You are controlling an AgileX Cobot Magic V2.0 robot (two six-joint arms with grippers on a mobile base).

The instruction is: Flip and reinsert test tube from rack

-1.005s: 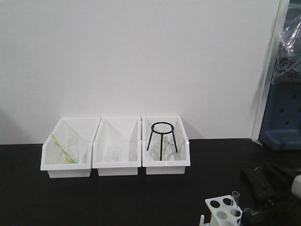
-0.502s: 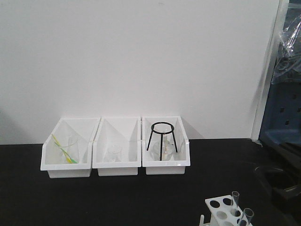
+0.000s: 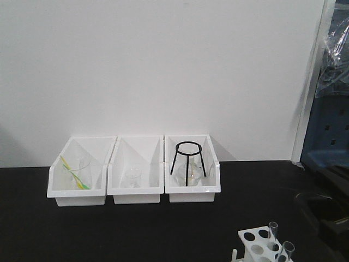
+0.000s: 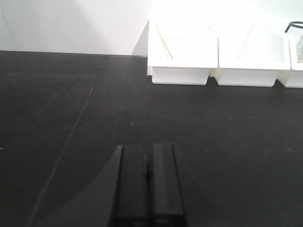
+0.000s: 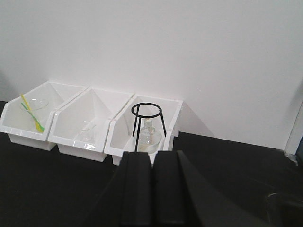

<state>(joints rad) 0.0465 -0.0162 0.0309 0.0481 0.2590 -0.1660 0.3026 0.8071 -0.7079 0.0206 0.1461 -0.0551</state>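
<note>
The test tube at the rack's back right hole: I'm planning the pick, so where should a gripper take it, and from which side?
Grip the test tube on the bare glass just below its rim, standing above the rack. Come from above or the right, probably; a second tube stands close in front.
</note>
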